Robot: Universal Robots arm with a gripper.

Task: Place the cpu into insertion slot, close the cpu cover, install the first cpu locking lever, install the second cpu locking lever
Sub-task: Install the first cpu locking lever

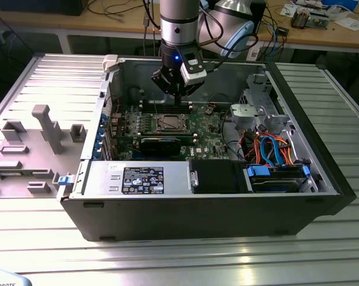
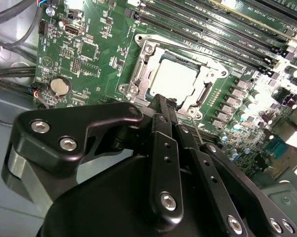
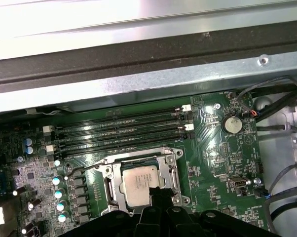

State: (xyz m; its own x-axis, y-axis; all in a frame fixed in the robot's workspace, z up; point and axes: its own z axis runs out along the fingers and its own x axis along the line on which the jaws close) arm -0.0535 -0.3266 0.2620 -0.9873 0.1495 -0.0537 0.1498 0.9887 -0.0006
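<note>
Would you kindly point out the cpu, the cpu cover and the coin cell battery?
cpu (image 3: 137, 183): first wrist view, silver top's centre.
cpu cover (image 3: 174, 170): first wrist view, frame's side bar.
coin cell battery (image 3: 232, 124): first wrist view, round face's middle.

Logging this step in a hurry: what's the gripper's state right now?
Gripper: shut, holding nothing, tips near the edge of the chip.

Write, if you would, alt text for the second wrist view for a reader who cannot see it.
The cpu, silver top up, sits in the insertion slot of a green motherboard. The black gripper, shut, points in from the foreground, its tip overlapping the cpu's near edge.
</note>
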